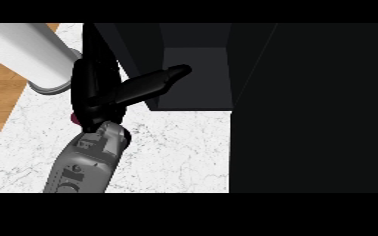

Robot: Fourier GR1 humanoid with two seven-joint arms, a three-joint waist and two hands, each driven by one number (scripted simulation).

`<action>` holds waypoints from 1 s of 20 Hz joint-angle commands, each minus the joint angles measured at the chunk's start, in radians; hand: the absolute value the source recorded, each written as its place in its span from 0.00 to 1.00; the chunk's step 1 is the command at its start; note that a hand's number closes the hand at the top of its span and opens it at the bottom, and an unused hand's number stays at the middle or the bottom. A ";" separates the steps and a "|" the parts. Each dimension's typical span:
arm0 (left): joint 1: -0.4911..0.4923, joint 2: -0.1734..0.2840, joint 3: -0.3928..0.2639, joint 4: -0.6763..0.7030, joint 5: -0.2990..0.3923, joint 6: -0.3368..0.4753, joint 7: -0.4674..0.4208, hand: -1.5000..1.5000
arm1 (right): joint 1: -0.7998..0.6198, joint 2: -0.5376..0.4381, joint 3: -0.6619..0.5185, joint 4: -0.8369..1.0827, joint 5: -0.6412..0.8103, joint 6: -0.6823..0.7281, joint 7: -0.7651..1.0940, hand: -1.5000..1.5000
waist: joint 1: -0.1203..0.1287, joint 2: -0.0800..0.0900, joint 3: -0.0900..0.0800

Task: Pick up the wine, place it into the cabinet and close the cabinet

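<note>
Left of centre, one hand (100, 92) is open over the dark wine bottle (151, 82), neck pointing left, away from the cabinet (193, 80) opening at upper middle, presumably to grip it. Which hand, I cannot tell. White marble counter (177, 150) below.

White marble counter (177, 150), dark cabinet (295, 130) on it
</note>
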 commanded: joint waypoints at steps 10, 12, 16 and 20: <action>-0.060 -0.008 -0.010 -0.042 -0.175 0.066 0.173 0.00 | -0.086 -0.013 -0.054 -0.095 -0.069 -0.040 0.151 0.00 | 0.002 -0.001 0.003; -0.140 0.031 0.072 -0.101 -0.214 -0.020 0.325 0.00 | -0.004 0.030 0.018 -0.157 0.007 -0.061 0.127 0.00 | 0.002 -0.004 0.003; -0.009 0.039 0.050 -0.223 -0.258 -0.051 0.337 0.00 | -0.025 0.038 0.046 -0.151 0.049 -0.068 0.141 0.00 | 0.008 -0.004 0.003; -0.016 0.054 0.110 -0.206 -0.256 -0.083 0.352 0.00 | -0.065 0.047 0.051 -0.136 0.089 -0.104 0.158 0.00 | 0.005 -0.002 0.003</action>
